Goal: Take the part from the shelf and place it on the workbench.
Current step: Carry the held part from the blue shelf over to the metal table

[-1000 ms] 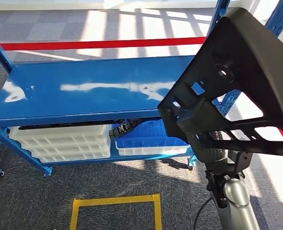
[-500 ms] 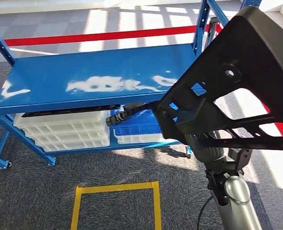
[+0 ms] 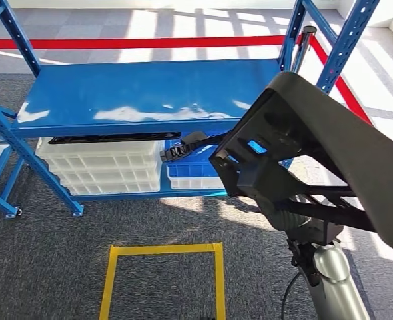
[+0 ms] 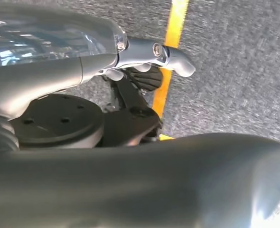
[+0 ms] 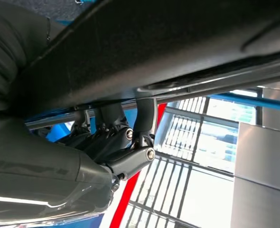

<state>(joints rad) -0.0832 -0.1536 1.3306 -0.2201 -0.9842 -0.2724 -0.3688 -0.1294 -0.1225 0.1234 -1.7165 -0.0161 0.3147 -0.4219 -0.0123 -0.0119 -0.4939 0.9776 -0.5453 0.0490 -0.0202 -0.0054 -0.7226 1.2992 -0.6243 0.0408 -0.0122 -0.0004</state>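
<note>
While the right hand [image 5: 113, 147] gripped the big black part [image 3: 330, 160] from underneath, its dark fingers [image 5: 106, 137] were curled up around a bar on the part's ribbed underside, and the part lay directly over them, held in the air in front of the blue shelf [image 3: 144, 100] rather than resting on it. Beyond the fingertips, stacked white trays [image 3: 104, 170] and a blue bin [image 3: 194, 170] sat on the shelf's lower level, with a second black piece [image 3: 184, 148] lying on the trays. Further out, a red line [image 3: 134, 43] crossed the floor behind the shelf. Near the left hand [image 4: 145, 80], whose fingers were mostly hidden so I could not tell how they were set, yellow tape [image 4: 169, 52] ran across grey carpet [image 4: 231, 61].
</note>
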